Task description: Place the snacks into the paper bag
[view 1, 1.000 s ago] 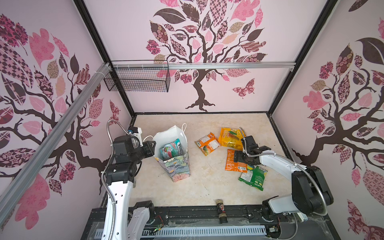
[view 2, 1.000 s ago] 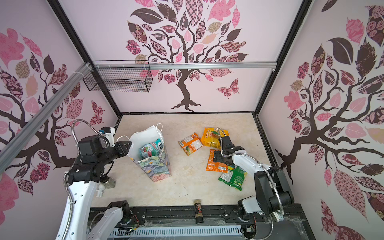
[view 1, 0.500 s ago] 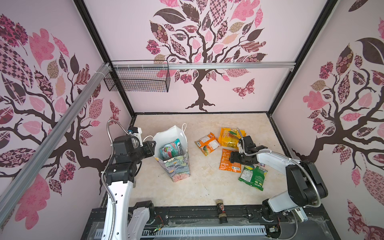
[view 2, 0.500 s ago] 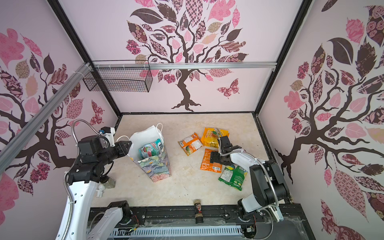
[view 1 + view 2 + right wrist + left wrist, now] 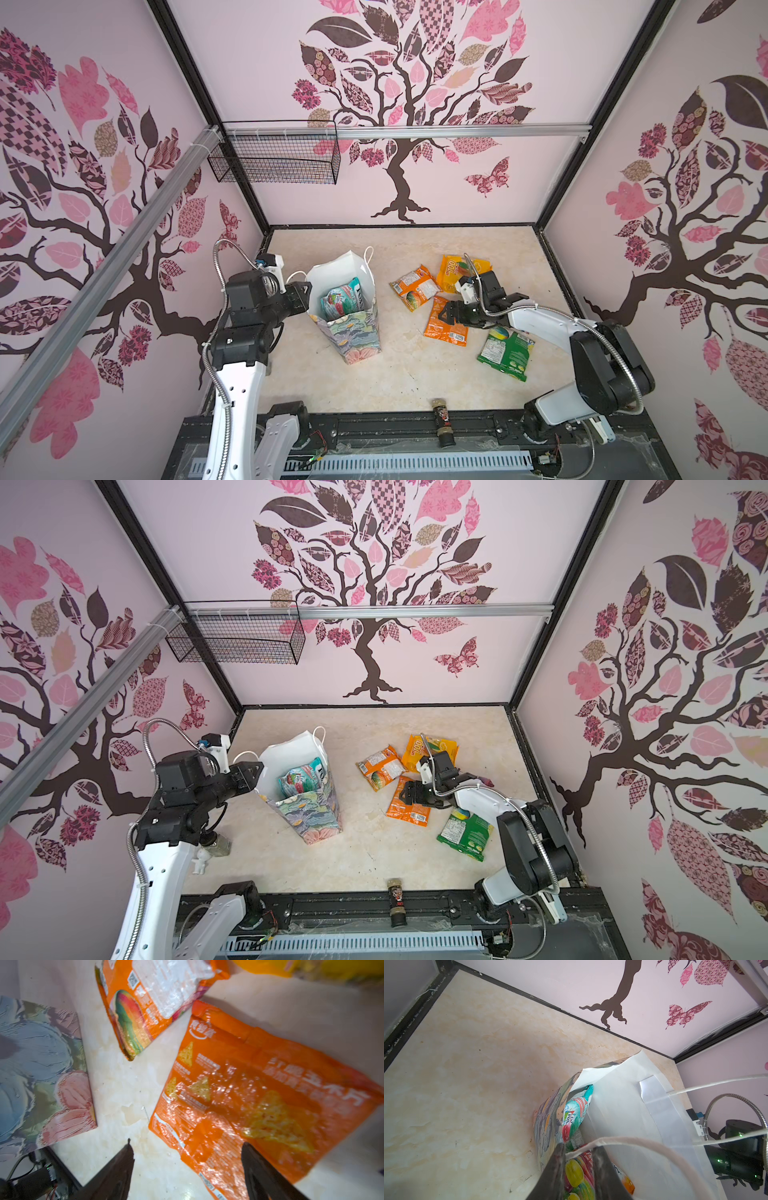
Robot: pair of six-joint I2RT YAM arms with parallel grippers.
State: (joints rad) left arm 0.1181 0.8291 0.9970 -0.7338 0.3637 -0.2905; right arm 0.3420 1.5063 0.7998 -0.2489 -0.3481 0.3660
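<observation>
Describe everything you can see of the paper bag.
The paper bag stands upright on the table, left of centre, mouth open. Outside is pastel floral print, inside white, with white cord handles. Snack packets stick up inside it. The left gripper is at its rim beside one handle; whether it grips is unclear.

The paper bag [image 5: 357, 336] is white inside and floral teal, green and pink outside, beside an orange snack [image 5: 446, 328], a yellow snack [image 5: 451, 270] and a green snack [image 5: 505, 353] on the cream marbled bench [image 5: 374, 386].
</observation>
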